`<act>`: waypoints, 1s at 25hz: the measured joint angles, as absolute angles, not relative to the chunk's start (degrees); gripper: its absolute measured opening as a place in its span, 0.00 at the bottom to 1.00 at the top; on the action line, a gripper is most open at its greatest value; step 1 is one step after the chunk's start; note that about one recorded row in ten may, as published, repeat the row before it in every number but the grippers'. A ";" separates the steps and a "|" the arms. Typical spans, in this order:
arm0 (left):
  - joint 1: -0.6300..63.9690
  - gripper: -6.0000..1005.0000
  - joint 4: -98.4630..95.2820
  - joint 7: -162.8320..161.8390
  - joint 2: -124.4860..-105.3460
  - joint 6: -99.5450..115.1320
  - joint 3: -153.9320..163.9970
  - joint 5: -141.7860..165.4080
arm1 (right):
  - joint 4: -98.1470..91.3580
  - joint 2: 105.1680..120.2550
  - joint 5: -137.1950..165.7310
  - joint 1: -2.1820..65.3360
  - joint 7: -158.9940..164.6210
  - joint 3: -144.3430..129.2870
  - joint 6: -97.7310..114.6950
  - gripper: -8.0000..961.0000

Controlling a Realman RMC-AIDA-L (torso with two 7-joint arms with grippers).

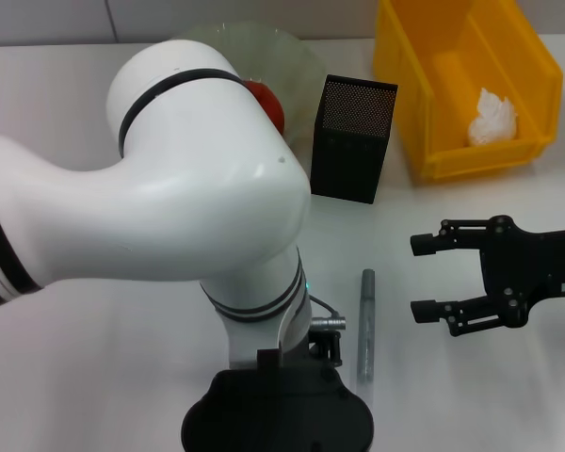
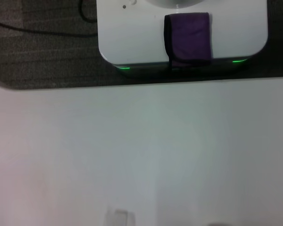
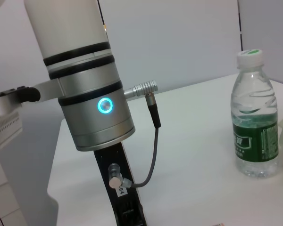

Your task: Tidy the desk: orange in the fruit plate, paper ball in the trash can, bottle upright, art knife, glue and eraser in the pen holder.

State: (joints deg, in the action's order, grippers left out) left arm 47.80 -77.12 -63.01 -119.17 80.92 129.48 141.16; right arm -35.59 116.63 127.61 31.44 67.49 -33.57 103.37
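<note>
The orange (image 1: 266, 100) lies in the fruit plate (image 1: 297, 52) at the back, half hidden by my left arm. Inside the yellow trash can (image 1: 424, 113) rests the paper ball (image 1: 492, 118). The black mesh pen holder (image 1: 355, 139) stands between plate and can. A grey art knife (image 1: 366, 325) lies on the table in front of it. My right gripper (image 1: 420, 278) hangs open and empty just right of the knife. The bottle (image 3: 254, 117) stands upright beyond my left wrist. My left gripper (image 1: 278, 419) points down at the front edge. Glue and eraser are out of view.
My bulky white left arm (image 1: 169, 179) covers the left half of the table in the head view. The left wrist view shows bare white tabletop and the robot's base (image 2: 179, 33) beyond the table edge.
</note>
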 joint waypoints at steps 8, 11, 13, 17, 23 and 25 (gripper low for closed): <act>47.34 0.19 -78.47 -64.43 -119.18 81.97 127.96 141.32 | -35.59 116.51 127.62 31.39 67.49 -33.27 103.64 0.85; 45.93 0.19 -79.75 -65.27 -119.18 83.48 125.11 141.22 | -35.59 116.36 127.61 31.15 67.50 -33.10 104.32 0.85; 45.23 0.19 -80.26 -65.54 -119.17 83.65 124.31 141.24 | -35.63 116.25 127.55 31.03 67.50 -33.05 104.88 0.84; 42.38 0.19 -82.61 -66.70 -119.17 84.39 121.23 141.24 | -35.75 115.83 127.50 30.72 67.50 -33.00 105.50 0.84; 37.60 0.19 -87.18 -68.51 -119.17 85.58 115.41 140.49 | -35.70 114.76 126.96 30.51 67.60 -32.80 106.32 0.84; 35.78 0.19 -88.86 -70.55 -119.06 86.02 111.63 138.46 | -35.65 114.09 126.77 30.50 67.84 -32.64 107.56 0.84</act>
